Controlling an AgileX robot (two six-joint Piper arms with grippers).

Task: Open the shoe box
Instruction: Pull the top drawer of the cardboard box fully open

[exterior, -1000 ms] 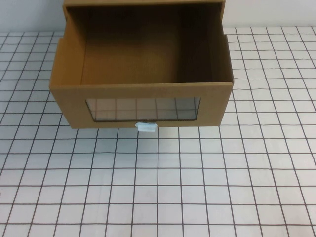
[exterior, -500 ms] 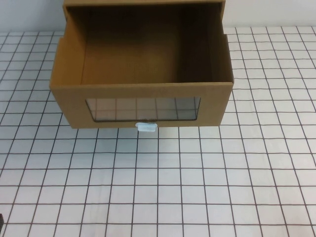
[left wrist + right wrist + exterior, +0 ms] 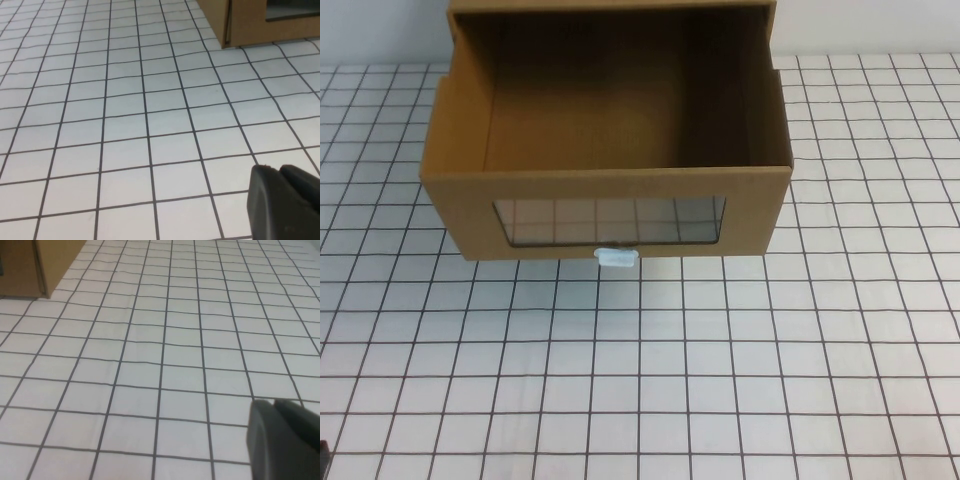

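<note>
Nearest, the left end effector [image 3: 280, 172] and the right end effector [image 3: 274, 402] hang low over the desk [image 3: 720, 380]. Each has its fingers together and holds nothing. A dark speck [image 3: 323, 455] at the near left edge has slid a little lower. Nothing else moved. Farther back, the shoe box [image 3: 605, 215] stays open and empty, its pale tab [image 3: 617, 258] untouched. The job looks done.

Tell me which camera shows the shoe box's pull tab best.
High view: the pull tab sits unobstructed at the shoe box front's lower edge. Each wrist view shows only a box corner, no tab; left gripper and right gripper sit shut, low over the table.
</note>
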